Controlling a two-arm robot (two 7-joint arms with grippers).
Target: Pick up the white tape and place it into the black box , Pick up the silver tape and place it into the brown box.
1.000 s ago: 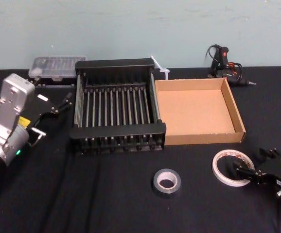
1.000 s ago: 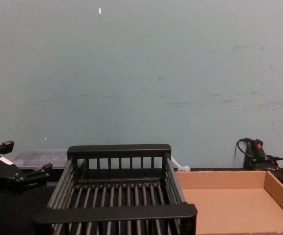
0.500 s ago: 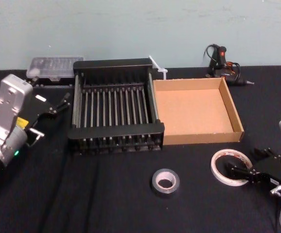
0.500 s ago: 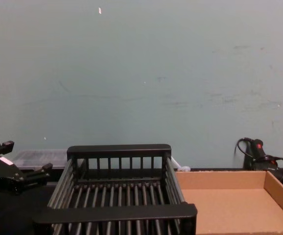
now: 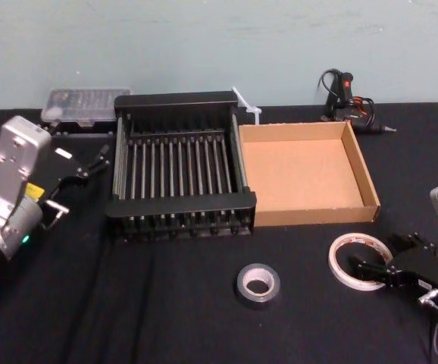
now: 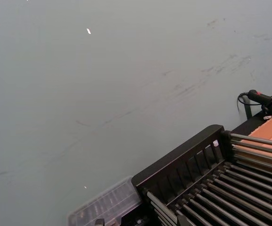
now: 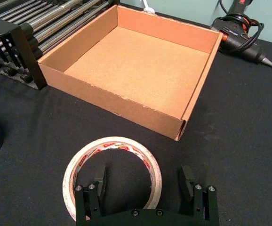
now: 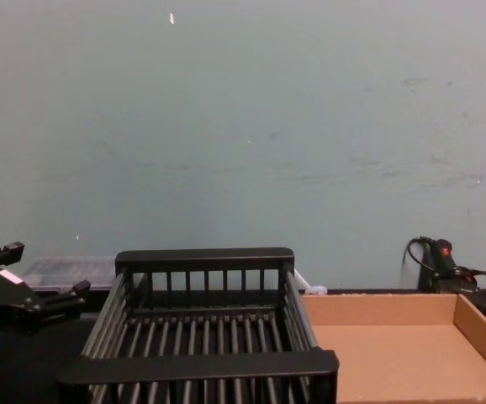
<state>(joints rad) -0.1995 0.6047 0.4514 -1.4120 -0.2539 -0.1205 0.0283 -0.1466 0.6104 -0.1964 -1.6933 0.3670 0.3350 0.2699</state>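
Our right gripper (image 7: 145,186), jaws wide, has eased down at the thin white ring of tape (image 7: 111,176) on the black desk (image 5: 166,303) | grasp pending | left gripper (image 5: 86,167) open, parked beside black slatted crate (image 5: 181,178).

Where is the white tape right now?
In the head view the white tape lies flat on the table's right side, just in front of the brown box, with the right pincer open at its rim.

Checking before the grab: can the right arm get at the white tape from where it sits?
Probably yes. The right gripper is open at the white tape, jaws straddling the ring's near wall, with nothing gripped yet.
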